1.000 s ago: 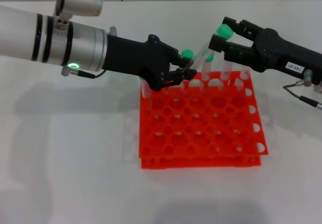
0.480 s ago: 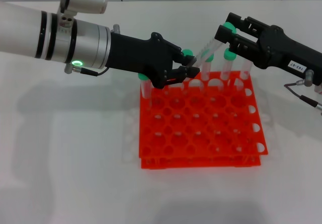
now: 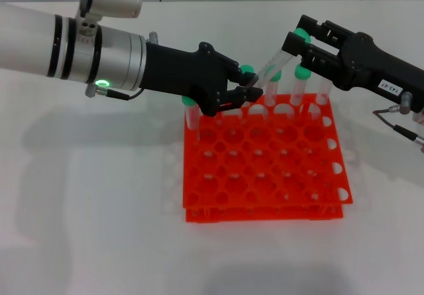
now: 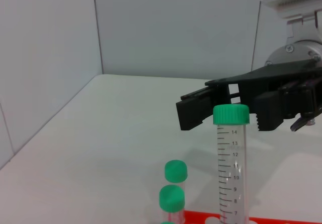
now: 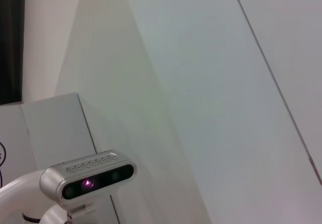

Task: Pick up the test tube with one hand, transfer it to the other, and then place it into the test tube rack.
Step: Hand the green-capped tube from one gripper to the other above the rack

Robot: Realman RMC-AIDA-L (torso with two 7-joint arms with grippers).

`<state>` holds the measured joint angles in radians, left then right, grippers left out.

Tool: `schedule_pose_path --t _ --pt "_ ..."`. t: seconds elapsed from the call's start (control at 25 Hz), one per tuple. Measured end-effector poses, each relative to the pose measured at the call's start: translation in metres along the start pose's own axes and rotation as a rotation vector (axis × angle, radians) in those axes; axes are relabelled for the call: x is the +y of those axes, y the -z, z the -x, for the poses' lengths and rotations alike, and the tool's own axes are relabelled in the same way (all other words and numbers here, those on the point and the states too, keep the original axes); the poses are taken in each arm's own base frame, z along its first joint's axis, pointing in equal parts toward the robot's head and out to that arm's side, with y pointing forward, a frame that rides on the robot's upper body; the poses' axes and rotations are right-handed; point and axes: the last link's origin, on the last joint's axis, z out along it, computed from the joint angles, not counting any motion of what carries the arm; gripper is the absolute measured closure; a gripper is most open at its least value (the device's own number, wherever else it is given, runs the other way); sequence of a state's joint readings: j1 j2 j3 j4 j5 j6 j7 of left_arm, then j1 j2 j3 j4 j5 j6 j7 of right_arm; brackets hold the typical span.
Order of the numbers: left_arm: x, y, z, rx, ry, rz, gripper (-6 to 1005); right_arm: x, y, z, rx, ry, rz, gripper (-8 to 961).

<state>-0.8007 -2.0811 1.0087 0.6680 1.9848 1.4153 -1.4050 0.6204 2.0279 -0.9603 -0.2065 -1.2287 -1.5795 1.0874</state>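
You have the white table (image 3: 99, 242) spread across the whole scene, and the test tube rack (image 3: 265, 169) sits on it a little right of centre, orange-red with its grid of round holes. Along the rack's far row stand several green-capped tubes (image 3: 302, 86), upright in their holes.

Your left arm reaches in from the left, and the left gripper (image 3: 246, 91) hangs over the rack's far-left corner, its fingers pinching the lower end of the test tube (image 3: 270, 66). That tube leans up and to the right, above the far row and clear of any hole.

Your right arm comes in from the right, and the right gripper (image 3: 296, 46) is at the tube's green-capped upper end. In the left wrist view its jaws are spread just behind the cap, one to each side; you cannot tell whether they touch it.
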Motion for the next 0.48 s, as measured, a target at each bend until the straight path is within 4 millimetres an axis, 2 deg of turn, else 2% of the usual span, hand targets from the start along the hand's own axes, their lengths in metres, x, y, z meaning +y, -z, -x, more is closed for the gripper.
schedule_pose_path --t 0.44,0.48 --pt "0.0003 -0.0082 -0.0011 -0.022 -0.007 0.009 678 0.0013 -0.0052 -0.0013 0.005 0.01 0.013 365" --pt "0.0006 -0.0092 -0.0014 -0.023 -0.009 0.01 677 0.0013 -0.0055 -0.0014 0.006 0.01 0.013 410"
